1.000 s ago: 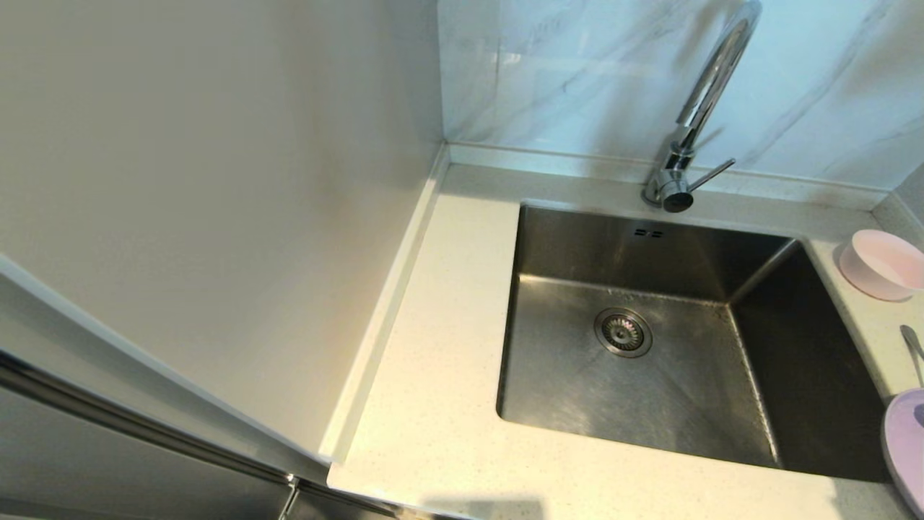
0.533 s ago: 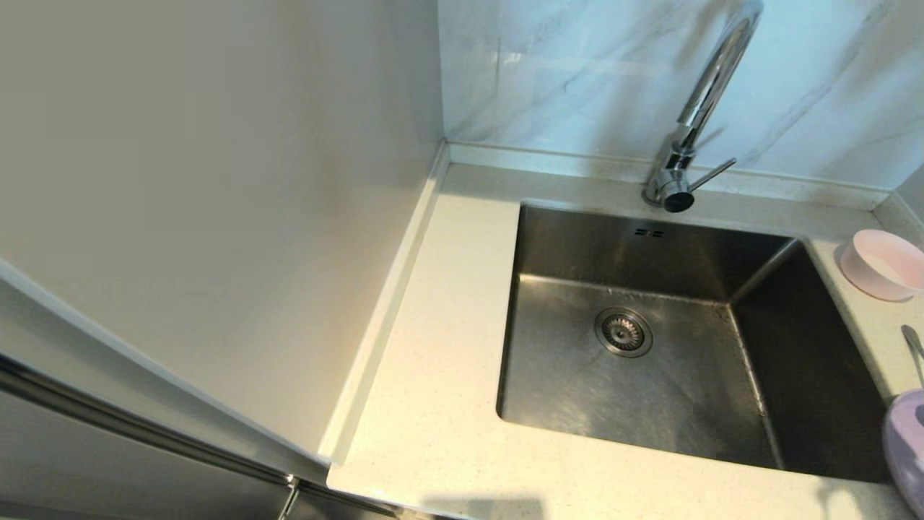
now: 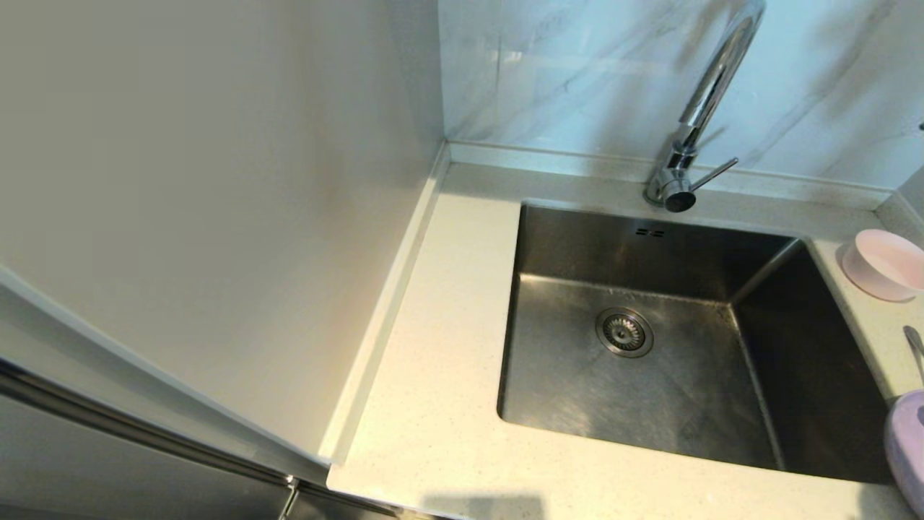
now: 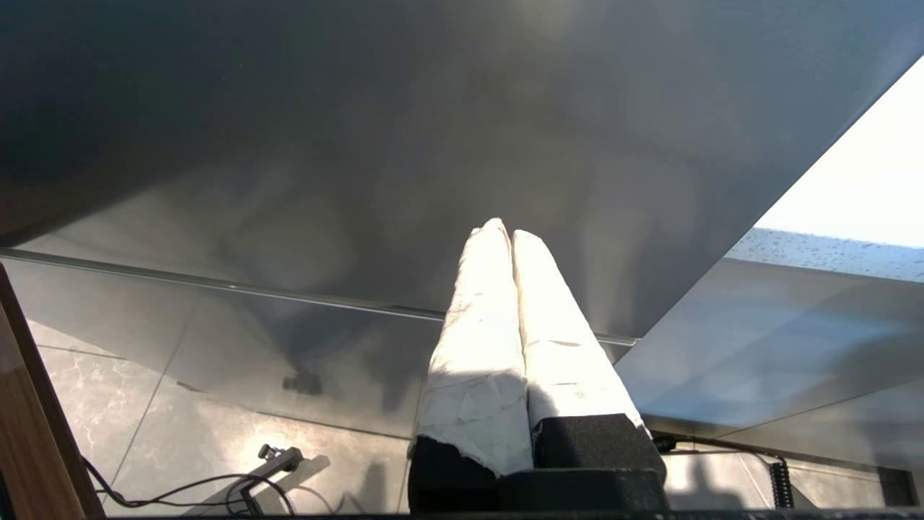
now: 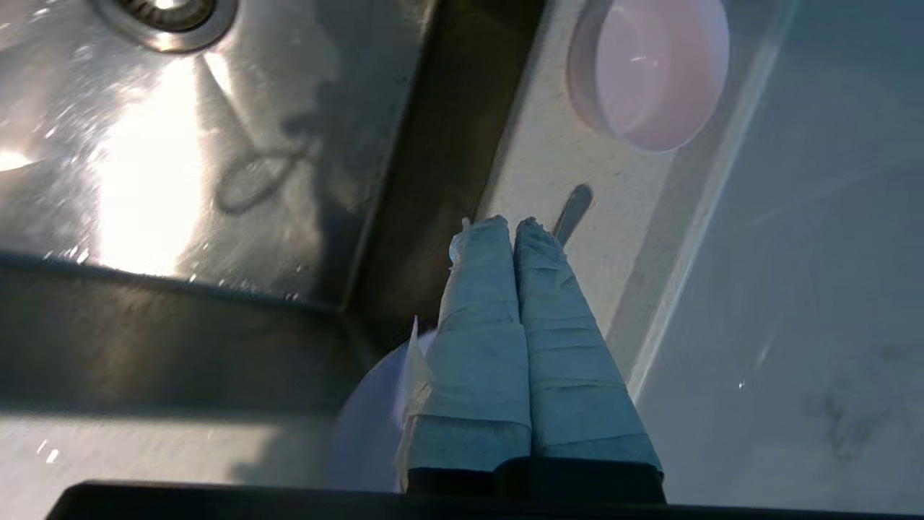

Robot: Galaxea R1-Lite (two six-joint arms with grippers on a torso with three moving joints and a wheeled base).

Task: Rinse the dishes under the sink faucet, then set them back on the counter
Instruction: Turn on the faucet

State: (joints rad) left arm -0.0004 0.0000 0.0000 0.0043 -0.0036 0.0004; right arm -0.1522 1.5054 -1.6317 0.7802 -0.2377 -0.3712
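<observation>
Orientation: the spoon (image 3: 915, 350) lies on the counter (image 3: 447, 404) at the right edge of the head frame. Its long axis runs roughly top-to-bottom of that frame, along the sink's right rim. In the right wrist view the handle end (image 5: 574, 209) shows just beyond the fingertips; the rest is hidden behind them, so you cannot tell which way the spoon's own bowl faces. The faucet (image 3: 704, 108) arcs from its base at top centre-right toward the upper frame edge. Its side lever (image 3: 715, 175) points right and slightly up.

Count: 1 pink bowl (image 3: 884, 263), 1 lilac plate (image 3: 906, 448), 1 spoon, 1 sink (image 3: 650, 375), 1 drain strainer (image 3: 624, 332), 2 overflow slots (image 3: 648, 232).

Location: all 3 dishes sit on the narrow counter strip right of the sink. The bowl is at right-centre, the spoon below it, and the plate at lower right, cut by the frame edge.

Edges/room: the strip is tight btwn the sink rim and the raised counter edge. The wide counter area left of the sink ends at the wall rim.

Grippers: the right gripper (image 5: 514, 222) hangs over the strip above the plate and spoon, fingers pressed together, holding nothing. The left gripper (image 4: 505, 231) is parked low, facing a dark cabinet panel (image 4: 361, 144), also pressed together and holding nothing.
</observation>
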